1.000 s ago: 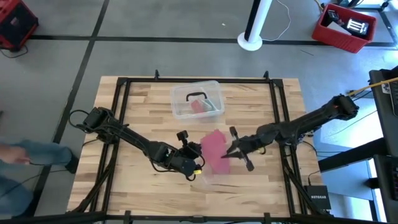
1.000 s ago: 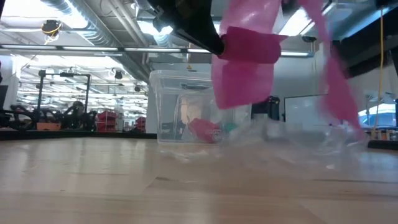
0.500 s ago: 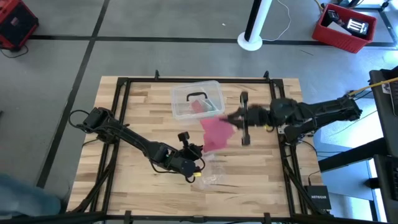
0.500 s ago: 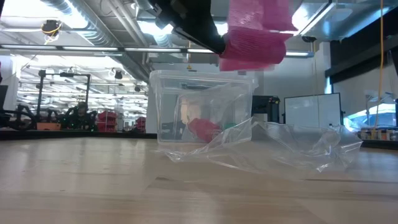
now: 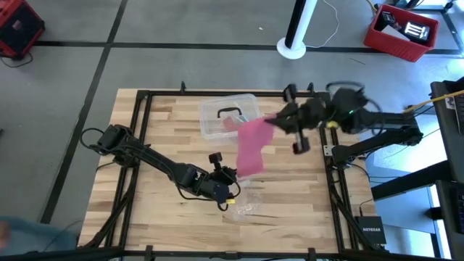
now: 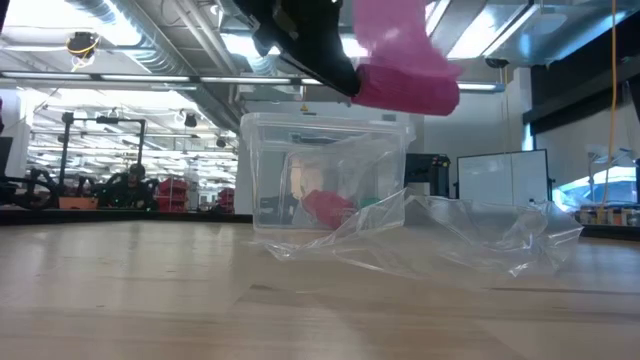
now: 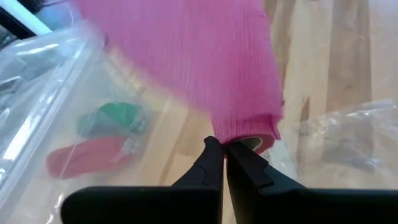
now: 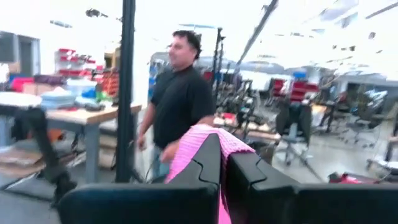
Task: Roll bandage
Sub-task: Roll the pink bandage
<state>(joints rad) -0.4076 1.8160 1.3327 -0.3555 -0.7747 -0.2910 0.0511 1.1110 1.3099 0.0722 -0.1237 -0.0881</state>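
The pink bandage [image 5: 251,148] runs as a strip from a small roll [image 6: 405,86] at my left gripper up to my right gripper. My left gripper [image 5: 230,181] is over the table's middle near the front and is shut on the roll [image 7: 245,127]. My right gripper [image 5: 275,120] is raised near the table's far right, beside the clear box, and is shut on the strip's other end [image 8: 198,142]. The roll hangs clear of the table. My left gripper pinches the roll's rim [image 7: 231,140] between its two shut fingertips. The roll is lifted clear of the table, and the strip leads up and away from it. My right gripper pinches the strip's free end [image 8: 214,138] between its two fingers. The strip drapes over the fingers and runs down toward the roll, clear of the table.
A clear plastic box [image 5: 228,116] with pink and green contents stands at the far middle, also in the low view [image 6: 300,180]. A crumpled clear wrapper [image 5: 243,206] lies near the front. A person [image 8: 180,93] stands in the room beyond the table.
My right gripper has gone up and toward the table's far right edge, turning as it went, still shut on the strip's end. The strip has been drawn out longer from the roll, which stays at my left gripper.
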